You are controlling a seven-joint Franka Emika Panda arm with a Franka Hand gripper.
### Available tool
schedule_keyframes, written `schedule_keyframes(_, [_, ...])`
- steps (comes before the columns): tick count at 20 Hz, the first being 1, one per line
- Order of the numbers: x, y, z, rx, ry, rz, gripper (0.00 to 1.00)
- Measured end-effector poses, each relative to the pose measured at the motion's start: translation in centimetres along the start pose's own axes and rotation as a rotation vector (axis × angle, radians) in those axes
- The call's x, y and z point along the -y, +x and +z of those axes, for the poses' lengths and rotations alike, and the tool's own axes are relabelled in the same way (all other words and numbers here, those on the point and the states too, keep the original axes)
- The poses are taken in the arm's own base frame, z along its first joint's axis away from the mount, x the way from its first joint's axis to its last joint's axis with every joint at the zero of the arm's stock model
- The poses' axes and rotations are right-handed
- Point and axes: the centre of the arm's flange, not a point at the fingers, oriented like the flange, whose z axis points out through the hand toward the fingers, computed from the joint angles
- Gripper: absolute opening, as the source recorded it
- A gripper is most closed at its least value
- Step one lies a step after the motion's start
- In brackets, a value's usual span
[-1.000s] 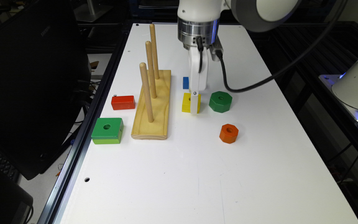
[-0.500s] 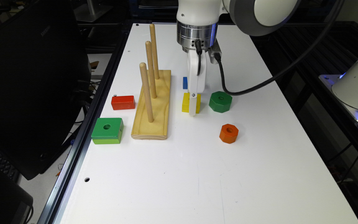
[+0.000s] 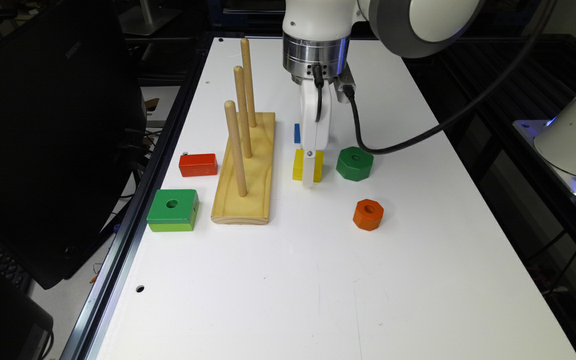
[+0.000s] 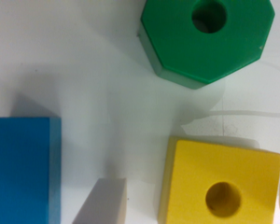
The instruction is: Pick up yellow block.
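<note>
Hand (image 3: 309,172) reaches straight down from the wrist to the yellow block (image 3: 307,164) on the white surface (image 3: 318,280). In the wrist view the block (image 4: 221,186) lies between two pale fingers: one finger (image 4: 102,203) stands just beside it with a thin strip of surface showing between, and the other pokes in at the block's far edge. So the hand is open around the block, not yet clamped on it, and the block sits flat with its round hole facing up. Just beyond the hand is a blue block (image 4: 23,168), near the free finger. On the exterior view's right of the hand sits a green octagonal block (image 3: 354,163), close to the yellow one but apart. An orange octagonal block (image 3: 368,214) rests nearer the camera. On the hand's other side stands the wooden peg base (image 3: 246,170) with three upright pegs, then a red block (image 3: 198,164) and a green square block (image 3: 173,210).
</note>
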Motion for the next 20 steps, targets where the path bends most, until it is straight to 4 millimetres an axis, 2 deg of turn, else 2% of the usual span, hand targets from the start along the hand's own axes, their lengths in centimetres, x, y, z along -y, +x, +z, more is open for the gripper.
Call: schedule_keyframes(20, [0.13,-0.01,0.31,-0.008,-0.002,0.003,1.00])
